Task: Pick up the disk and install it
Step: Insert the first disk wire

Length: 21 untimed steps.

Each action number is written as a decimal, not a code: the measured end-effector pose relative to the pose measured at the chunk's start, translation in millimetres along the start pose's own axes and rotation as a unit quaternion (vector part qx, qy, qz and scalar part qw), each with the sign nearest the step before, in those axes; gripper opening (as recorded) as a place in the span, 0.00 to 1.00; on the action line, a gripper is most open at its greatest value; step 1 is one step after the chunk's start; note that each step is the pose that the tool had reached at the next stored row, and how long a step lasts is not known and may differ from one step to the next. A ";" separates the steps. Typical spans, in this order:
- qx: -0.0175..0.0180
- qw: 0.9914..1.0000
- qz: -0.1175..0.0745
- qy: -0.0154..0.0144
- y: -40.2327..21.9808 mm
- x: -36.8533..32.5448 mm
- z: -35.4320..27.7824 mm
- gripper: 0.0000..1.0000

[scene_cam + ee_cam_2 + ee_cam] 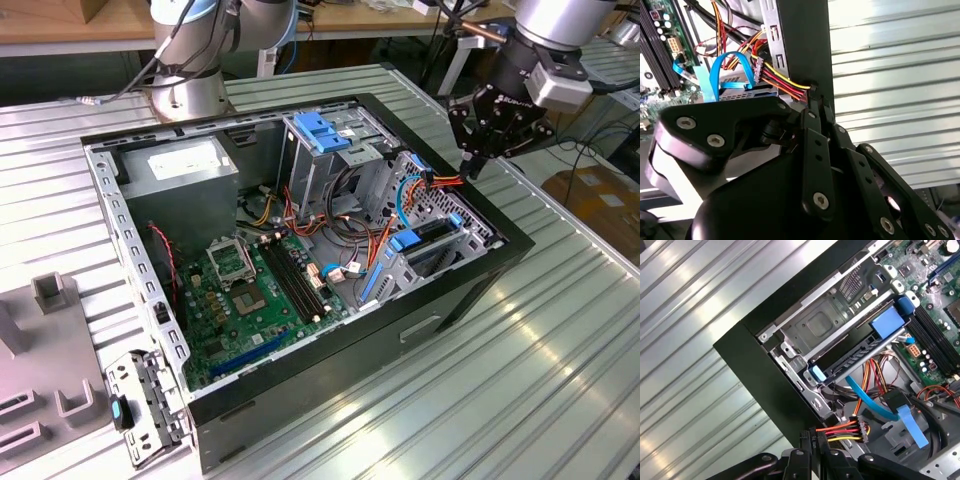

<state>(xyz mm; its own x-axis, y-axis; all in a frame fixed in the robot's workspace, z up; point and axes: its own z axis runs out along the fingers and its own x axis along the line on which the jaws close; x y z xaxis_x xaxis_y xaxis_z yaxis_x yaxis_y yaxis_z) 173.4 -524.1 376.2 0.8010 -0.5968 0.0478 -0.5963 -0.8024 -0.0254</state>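
One disk (432,232), seemingly seated in the drive cage (440,203) by the case's (500,222) far right wall, long side pointing away from it. The gripper (470,165) hovers just above and right of it, fingers nearly closed, holding a red and yellow power cable.

Ribbed glossy metal table (520,350)

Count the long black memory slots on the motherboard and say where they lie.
4 memory slots, side by side as parallel black strips on the motherboard, on the exterior view's right of the processor socket. Cables nearby may hide more.
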 end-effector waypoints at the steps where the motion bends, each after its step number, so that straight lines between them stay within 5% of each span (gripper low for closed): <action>1: 0.000 1.000 -0.009 0.000 0.0 0.0 0.2 0.20; 5: 0.001 1.000 -0.024 -0.001 0.3 -0.3 0.9 0.33; 14: 0.001 1.000 -0.024 0.000 1.2 -0.9 8.7 0.33; 16: 0.000 1.000 -0.024 0.000 1.2 -0.9 8.7 0.31; 18: 0.000 1.000 -0.024 0.000 1.2 -0.9 7.9 0.16; 21: 0.000 1.000 -0.024 0.000 1.0 -0.6 2.4 0.16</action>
<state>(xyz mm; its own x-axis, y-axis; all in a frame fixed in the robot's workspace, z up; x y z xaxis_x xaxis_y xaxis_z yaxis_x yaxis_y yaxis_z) 172.4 -524.5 373.7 0.8283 -0.5581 0.0495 -0.5577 -0.8297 -0.0230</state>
